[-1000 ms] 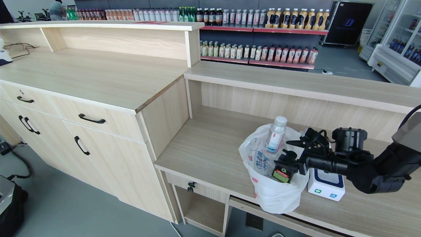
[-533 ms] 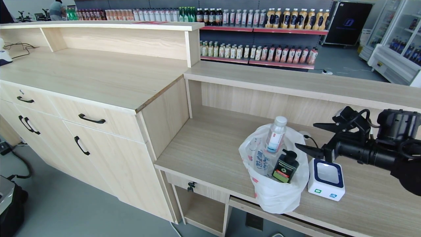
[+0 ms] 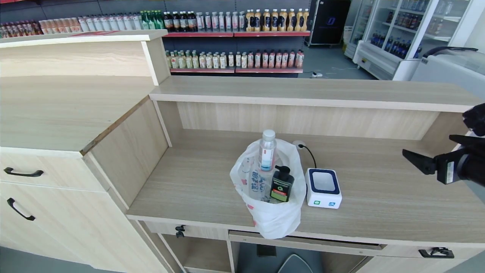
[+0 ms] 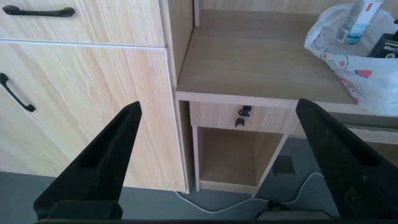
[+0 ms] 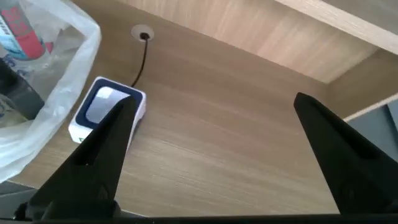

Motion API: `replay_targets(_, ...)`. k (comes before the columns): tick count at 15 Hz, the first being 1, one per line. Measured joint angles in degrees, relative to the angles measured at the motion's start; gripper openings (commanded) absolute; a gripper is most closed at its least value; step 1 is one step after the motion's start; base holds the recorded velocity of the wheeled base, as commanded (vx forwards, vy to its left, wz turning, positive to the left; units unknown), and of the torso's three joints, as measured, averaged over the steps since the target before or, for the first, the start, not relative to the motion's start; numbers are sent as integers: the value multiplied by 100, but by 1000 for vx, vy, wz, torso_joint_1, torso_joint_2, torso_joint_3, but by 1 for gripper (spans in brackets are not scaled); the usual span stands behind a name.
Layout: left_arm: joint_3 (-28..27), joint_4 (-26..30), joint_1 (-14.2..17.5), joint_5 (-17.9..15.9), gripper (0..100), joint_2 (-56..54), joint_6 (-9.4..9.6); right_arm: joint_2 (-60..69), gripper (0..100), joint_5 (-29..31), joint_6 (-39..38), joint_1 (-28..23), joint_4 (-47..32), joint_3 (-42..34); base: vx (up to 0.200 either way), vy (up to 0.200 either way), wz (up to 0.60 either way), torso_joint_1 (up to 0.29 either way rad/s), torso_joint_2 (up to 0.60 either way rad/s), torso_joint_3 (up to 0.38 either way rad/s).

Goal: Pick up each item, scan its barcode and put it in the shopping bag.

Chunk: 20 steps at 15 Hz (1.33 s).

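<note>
Nearest the robot, the left gripper hangs above worktop height before the counter, its jaws spread wide and holding nothing, facing the cupboard front below the worktop. At the counter's front edge stands the shopping bag, mouth open upward. Both items sit inside it: the black pump bottle toward the front and the clear water bottle behind it. Each is upright, long axis roughly vertical, top poking above the plastic. Just beside the bag, on its right, lies the scanner, window up, its cable running back to a hole in the worktop. The right gripper hovers over the counter's right end, likewise open and empty, well apart from the bag, with the scanner between them (so the right arm looks the nearer to both). Any further reach to the bag would, I judge, run leftward across the scanner. Beyond the raised ledge stand shelves of drinks.
</note>
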<state>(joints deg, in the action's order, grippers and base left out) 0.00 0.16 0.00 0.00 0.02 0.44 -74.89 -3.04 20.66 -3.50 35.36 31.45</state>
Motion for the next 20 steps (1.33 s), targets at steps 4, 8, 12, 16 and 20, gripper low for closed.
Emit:
replay_targets(4,0,2,0,0,100,0,0,1187,100,527,-569,-5,-90,-1009,0,0,0,0,0,0)
replay_targets(8,0,2,0,0,100,0,0,2887,100,592,-550,232,-116,-2272,0,0,0,0,0,0)
replay_targets(12,0,2,-2,0,100,0,0,4501,100,572,-666,495,-885,-3020,0,0,0,0,0,0)
replay_targets(16,0,2,0,0,100,0,0,6078,100,557,-1364,405,-2848,-3127,0,0,0,0,0,0)
replay_targets(20,0,0,0,0,100,0,0,7131,100,169,-1799,405,-3373,-3145,0,0,0,0,0,0)
